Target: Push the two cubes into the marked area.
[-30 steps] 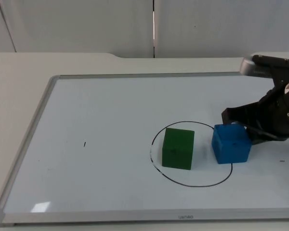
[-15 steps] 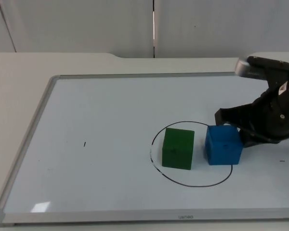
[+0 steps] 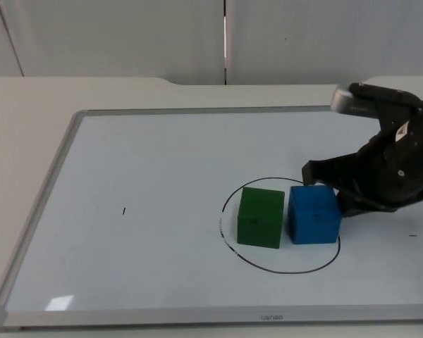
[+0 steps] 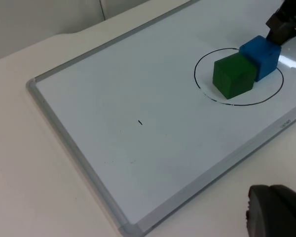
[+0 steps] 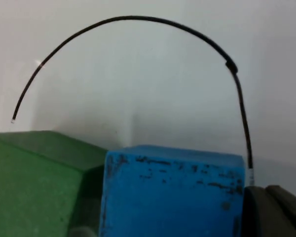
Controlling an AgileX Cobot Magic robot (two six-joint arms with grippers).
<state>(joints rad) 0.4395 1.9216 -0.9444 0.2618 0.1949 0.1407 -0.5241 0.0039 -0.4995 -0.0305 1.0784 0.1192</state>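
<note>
Now the blue cube [image 3: 314, 214] is being pressed toward nine o'clock by the right gripper [image 3: 323, 179], jaws shut; nudging squarely is being advised, sparing the green cube [image 3: 260, 217].

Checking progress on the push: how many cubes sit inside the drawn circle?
2. The green cube sits inside the circle at its left; the blue cube sits beside it, right edge at the line, against the right gripper.

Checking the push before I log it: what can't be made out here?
- Gap between the blue and green cube: unclear in top view.
- Left pincer: cut off by the edge, waiting.
</note>
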